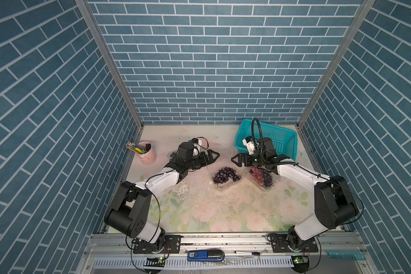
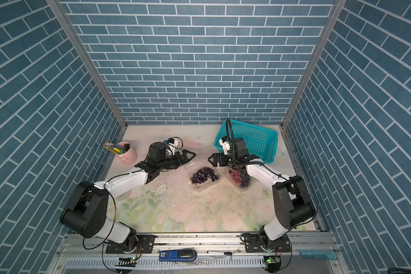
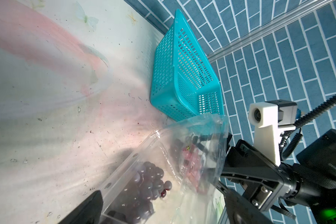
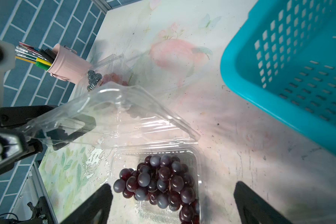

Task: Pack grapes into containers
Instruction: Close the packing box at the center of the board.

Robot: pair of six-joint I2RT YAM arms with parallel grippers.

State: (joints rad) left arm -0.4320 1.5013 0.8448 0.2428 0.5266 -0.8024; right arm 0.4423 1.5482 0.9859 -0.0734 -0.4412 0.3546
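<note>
Nothing reads clearly; the label on the blue device is blurred.

Left arm & right arm: wht link shells joined by rounded blk motor housings, thin blk cables looped alongside. In both top views, screwed blk base plates are seen at approx 7 o'clock, left base plate, & 5 o'clock, right base plate. Left gripper & right gripper: blk, w/ triangular open-frame fingers. A wht camera mount w/ ribbed blk cable is fitted on the right wrist; a green LED is lit.
</note>
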